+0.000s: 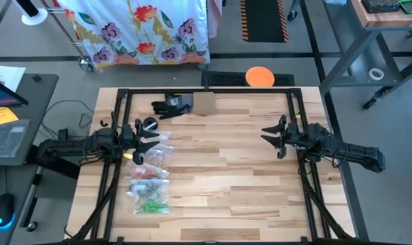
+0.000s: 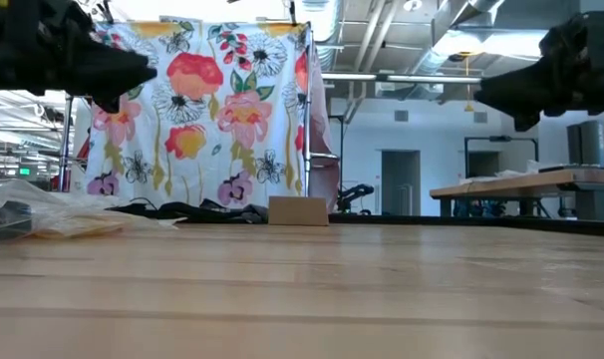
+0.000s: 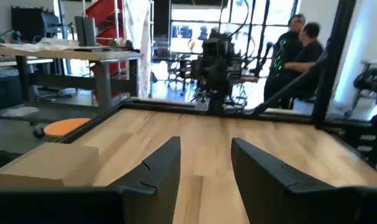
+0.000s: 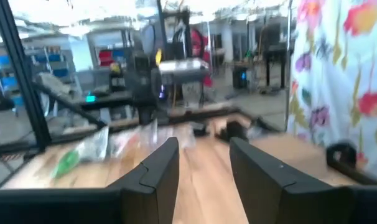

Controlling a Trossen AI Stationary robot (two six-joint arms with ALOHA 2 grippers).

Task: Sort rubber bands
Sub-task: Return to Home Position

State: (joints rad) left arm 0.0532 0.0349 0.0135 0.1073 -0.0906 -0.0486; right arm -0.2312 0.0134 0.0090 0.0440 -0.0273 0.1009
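Note:
The rubber bands lie in several clear zip bags [image 1: 150,178] on the table's left half: green ones [image 1: 150,204] nearest the front, reddish ones [image 1: 146,172] behind them and yellow ones [image 1: 129,156] farther back. My left gripper [image 1: 146,139] hovers level over the rearmost bags, open, with nothing between its fingers [image 3: 204,146]. My right gripper [image 1: 270,135] hovers level over the table's right half, facing the bags, open and empty [image 4: 204,143]. In the low view both arms hang high above the tabletop, the left [image 2: 93,60] and the right [image 2: 526,90].
A small cardboard box [image 1: 203,103] and a black bundle [image 1: 170,105] sit at the table's far edge, and a small dark ring [image 1: 150,123] lies near the left gripper. An orange disc [image 1: 260,76] lies beyond the table. Bare wood [image 1: 226,177] spans the middle and right.

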